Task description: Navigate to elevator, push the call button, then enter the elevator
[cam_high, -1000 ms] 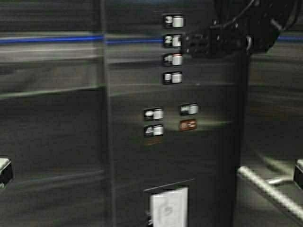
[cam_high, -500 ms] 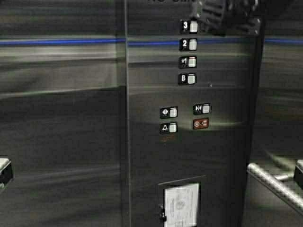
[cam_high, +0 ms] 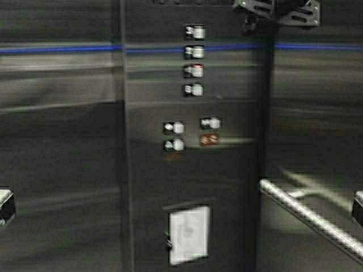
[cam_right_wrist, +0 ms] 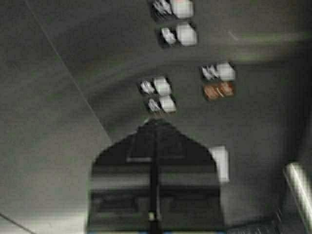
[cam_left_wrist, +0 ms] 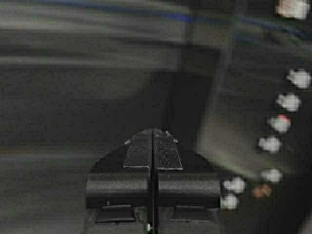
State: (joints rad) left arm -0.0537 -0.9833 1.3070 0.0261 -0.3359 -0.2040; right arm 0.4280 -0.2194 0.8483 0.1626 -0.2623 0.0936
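Note:
I am inside the elevator: steel-panelled cabin walls (cam_high: 57,147) with a thin blue strip (cam_high: 57,50) and a tubular handrail (cam_high: 309,214) at the right. The doors and the hall call button are out of view. My left gripper (cam_left_wrist: 152,130) is shut and empty, pointing at the cabin wall left of the button panel (cam_left_wrist: 285,112). My right gripper (cam_right_wrist: 156,121) is shut and empty, its tip short of the panel's lower buttons (cam_right_wrist: 161,95). The right arm (cam_high: 278,10) shows at the top right of the high view.
The cabin's control panel (cam_high: 195,170) stands straight ahead with a column of floor buttons (cam_high: 194,61), door buttons (cam_high: 173,136) and a red-marked button (cam_high: 209,139). A white notice (cam_high: 188,234) sits low on the panel. The handrail juts in at the lower right.
The robot has moved: the panel shifted right in the high view, then back left. The right arm has risen toward the top edge of the view.

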